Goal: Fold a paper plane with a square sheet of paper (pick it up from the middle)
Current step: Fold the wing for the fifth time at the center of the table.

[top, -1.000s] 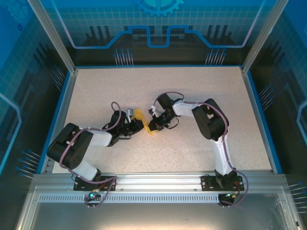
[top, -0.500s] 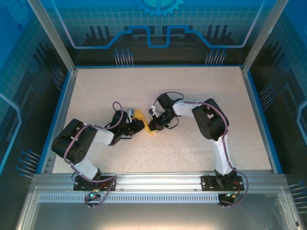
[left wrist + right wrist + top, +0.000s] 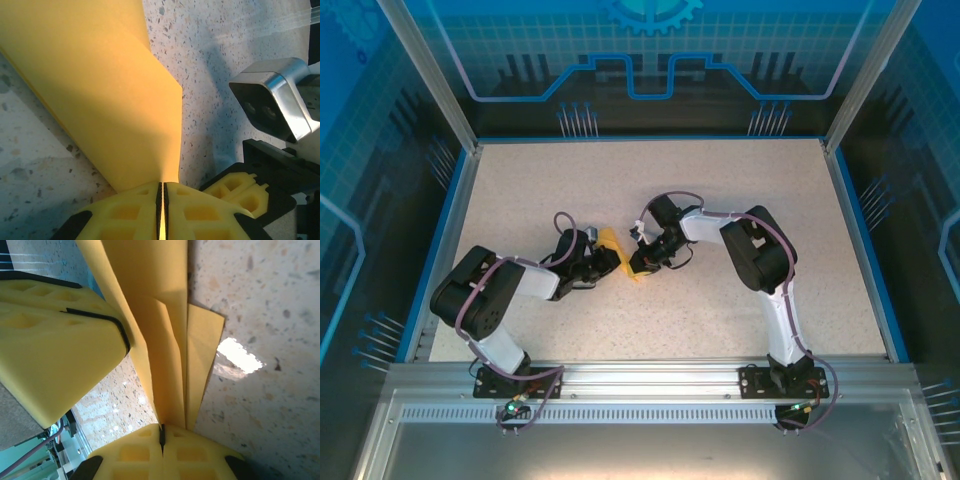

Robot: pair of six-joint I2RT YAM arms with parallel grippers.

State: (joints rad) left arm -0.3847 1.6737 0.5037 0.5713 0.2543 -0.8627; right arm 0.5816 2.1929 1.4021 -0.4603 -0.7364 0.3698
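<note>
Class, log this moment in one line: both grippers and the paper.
left gripper: shut on paper | right gripper: shut on paper | paper: partly folded, held between both

Left gripper (image 3: pixel 161 196) seemingly pinching folded paper (image 3: pixel 100 95), speckled table (image 3: pixel 225 45), metal housing (image 3: pixel 272 97) right

No words, numbers or brand marks can be read anywhere in the scene. The one sign is a printed graphic on the far wall panel (image 3: pixel 740 60): part of a light-blue gear emblem (image 3: pixel 652 12) at its top edge, above angular circuit-style lines (image 3: pixel 650 82), with no lettering.
</note>
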